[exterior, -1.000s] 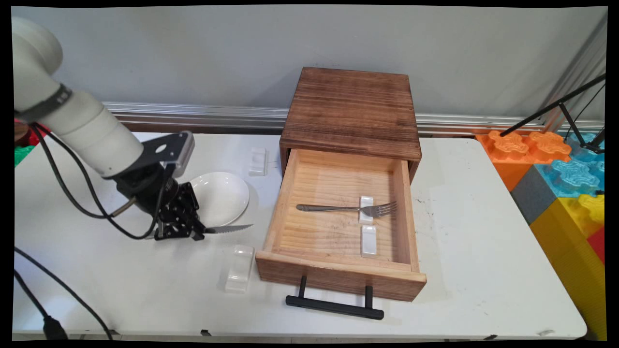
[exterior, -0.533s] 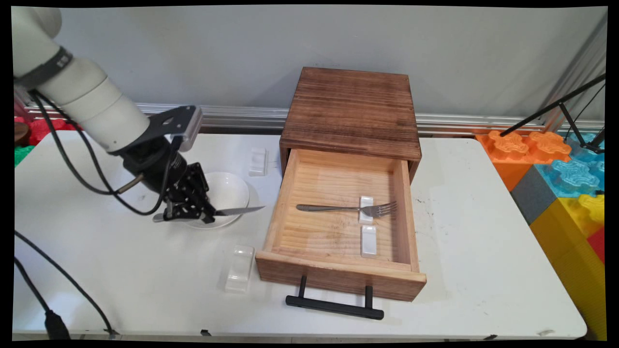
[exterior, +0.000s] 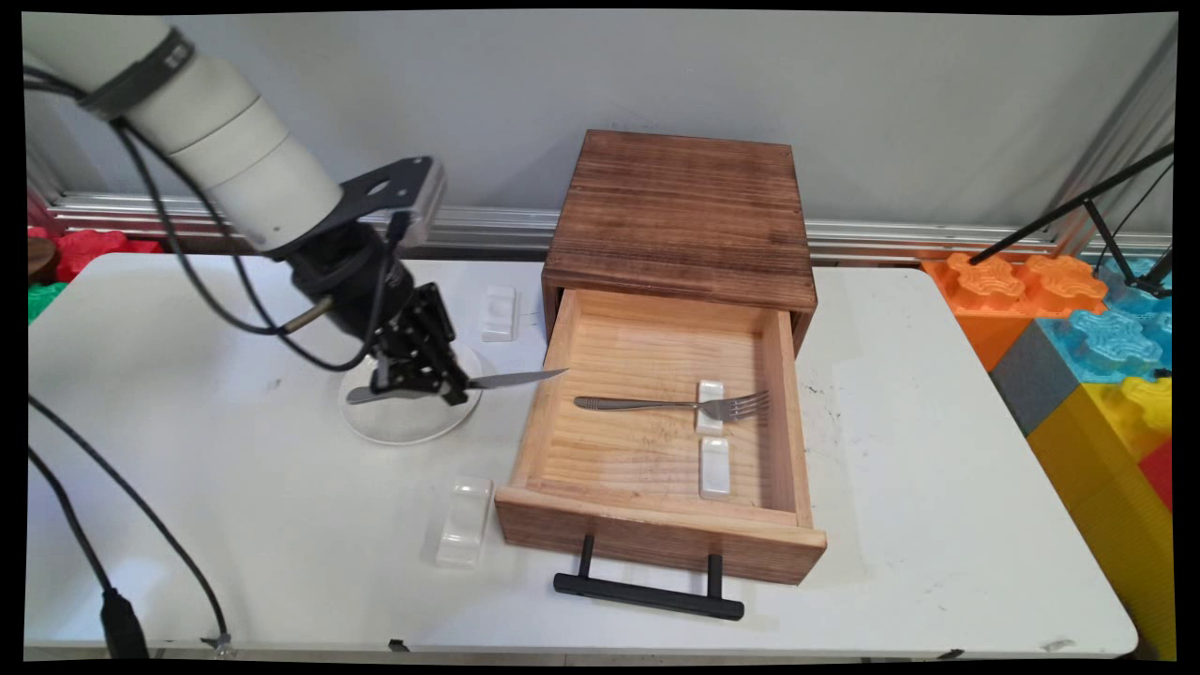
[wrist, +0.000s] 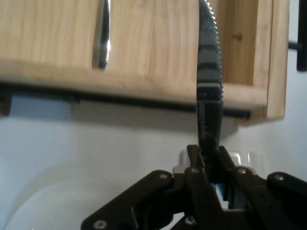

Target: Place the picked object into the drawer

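My gripper (exterior: 419,382) is shut on a steel table knife (exterior: 506,380), held level above the white plate (exterior: 394,427). The blade tip reaches the left wall of the open wooden drawer (exterior: 539,412). In the hand view the gripper (wrist: 209,163) pinches the knife (wrist: 209,72), whose serrated blade points over the drawer's wall (wrist: 134,81). A fork (exterior: 670,404) lies inside the drawer with its tines on a small white rest (exterior: 710,396); its handle (wrist: 101,38) shows in the hand view. A second white rest (exterior: 714,467) lies nearer the drawer front.
The drawer belongs to a dark wooden box (exterior: 680,211) at the table's back. Its black handle (exterior: 647,595) sticks out toward the near edge. One white rest (exterior: 499,312) lies left of the box, another (exterior: 463,520) by the drawer's front left corner. Coloured foam blocks (exterior: 1087,337) stand at right.
The gripper has lifted and carried the knife to the right and farther back, from the plate's near left side until the blade tip reaches the drawer's left wall.
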